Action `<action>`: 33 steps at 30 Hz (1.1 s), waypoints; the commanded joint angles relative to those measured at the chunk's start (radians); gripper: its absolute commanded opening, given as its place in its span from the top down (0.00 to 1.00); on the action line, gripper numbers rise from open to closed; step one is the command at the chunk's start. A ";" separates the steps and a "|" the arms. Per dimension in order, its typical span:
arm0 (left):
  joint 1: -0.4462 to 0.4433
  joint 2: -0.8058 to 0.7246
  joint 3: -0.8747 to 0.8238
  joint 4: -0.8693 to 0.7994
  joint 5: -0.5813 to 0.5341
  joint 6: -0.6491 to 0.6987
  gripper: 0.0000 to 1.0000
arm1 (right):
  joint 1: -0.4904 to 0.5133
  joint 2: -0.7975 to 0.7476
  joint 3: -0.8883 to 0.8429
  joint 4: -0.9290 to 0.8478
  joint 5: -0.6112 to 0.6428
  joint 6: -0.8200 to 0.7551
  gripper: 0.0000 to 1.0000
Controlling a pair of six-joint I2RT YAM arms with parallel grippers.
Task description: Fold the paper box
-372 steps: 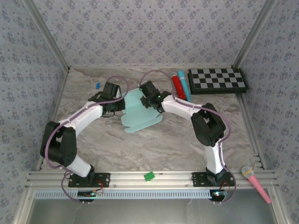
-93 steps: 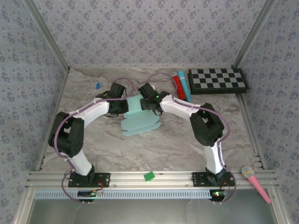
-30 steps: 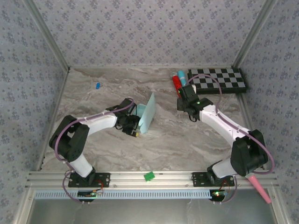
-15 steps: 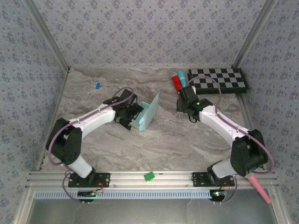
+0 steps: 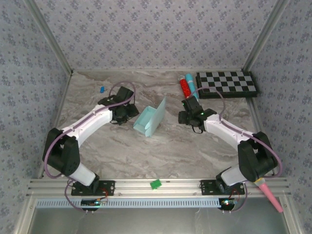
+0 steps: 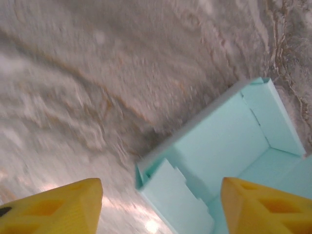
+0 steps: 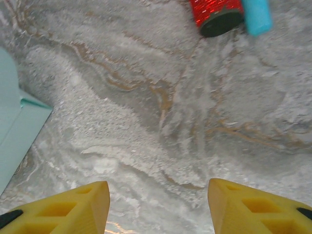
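Note:
The paper box [image 5: 151,118] is pale aqua card, partly folded into an open tray with one tall panel standing up, and it rests on the marble table mid-left. My left gripper [image 5: 131,112] hovers just left of it, open; in the left wrist view its yellow fingertips [image 6: 53,204] flank the box's near corner [image 6: 214,146] without touching it. My right gripper [image 5: 184,117] is open to the right of the box, a gap away. The right wrist view has bare table between the gripper's [image 7: 158,204] fingers and the box's edge [image 7: 14,131] at far left.
A red tube [image 5: 185,87] and a slim blue tube [image 5: 191,84] lie beside a checkerboard [image 5: 226,84] at the back right. A tiny dark-blue piece [image 5: 101,89] sits back left. A green piece [image 5: 156,184] and a pink microphone [image 5: 267,191] lie on the front rail.
My left gripper has let go of the box, which now rests free on the table. My right gripper has moved right and away from the box.

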 commanded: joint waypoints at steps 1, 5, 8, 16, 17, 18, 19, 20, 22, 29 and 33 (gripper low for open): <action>0.030 0.034 -0.008 0.068 0.029 0.263 0.50 | 0.029 0.037 -0.021 0.048 -0.056 0.049 0.44; 0.039 0.131 0.041 0.053 0.010 0.357 0.80 | 0.054 0.091 -0.040 0.145 -0.132 0.084 0.52; 0.049 0.187 0.054 0.069 0.027 0.380 0.96 | 0.070 0.143 -0.030 0.203 -0.177 0.102 0.63; 0.055 0.257 0.043 0.104 0.051 0.391 1.00 | 0.077 0.281 0.030 0.303 -0.224 0.144 0.87; 0.055 0.260 0.036 0.113 0.059 0.389 1.00 | 0.075 0.295 0.036 0.317 -0.229 0.144 0.89; 0.056 0.260 0.018 0.132 0.074 0.385 1.00 | 0.074 0.312 0.043 0.334 -0.239 0.144 0.90; 0.055 0.258 0.004 0.148 0.093 0.384 1.00 | 0.074 0.326 0.053 0.344 -0.246 0.144 0.90; 0.055 0.255 -0.009 0.160 0.112 0.381 1.00 | 0.071 0.340 0.067 0.344 -0.247 0.144 0.90; 0.054 0.248 -0.032 0.174 0.139 0.369 1.00 | 0.065 0.366 0.094 0.340 -0.256 0.144 0.90; 0.046 0.215 -0.114 0.210 0.200 0.324 1.00 | 0.031 0.450 0.181 0.341 -0.312 0.131 0.90; 0.021 0.185 -0.153 0.222 0.228 0.302 1.00 | 0.013 0.489 0.232 0.325 -0.343 0.106 0.90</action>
